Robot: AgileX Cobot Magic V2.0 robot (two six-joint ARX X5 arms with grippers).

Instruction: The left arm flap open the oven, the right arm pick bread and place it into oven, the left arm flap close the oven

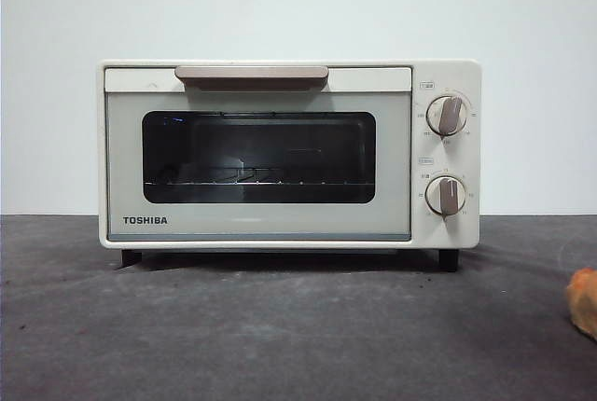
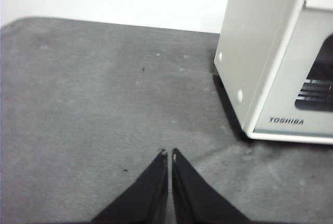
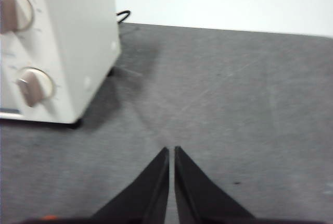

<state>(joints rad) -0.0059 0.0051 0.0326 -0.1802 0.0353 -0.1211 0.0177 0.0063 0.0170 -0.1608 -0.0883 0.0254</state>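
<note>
Tabletop dark grey, oven centre frame in front view, door shut, handle along its top edge. Bread only a sliver at right edge, lower right, well apart from the oven. Left hand and right hand both pressed together, empty, hovering over bare tabletop. Step one not started, I'd say — next: left hand to the handle, flap the door down.

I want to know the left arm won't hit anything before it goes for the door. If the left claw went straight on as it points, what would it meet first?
Probably nothing: ahead of the shut left claw lies bare table. The oven stands off to one side.
</note>
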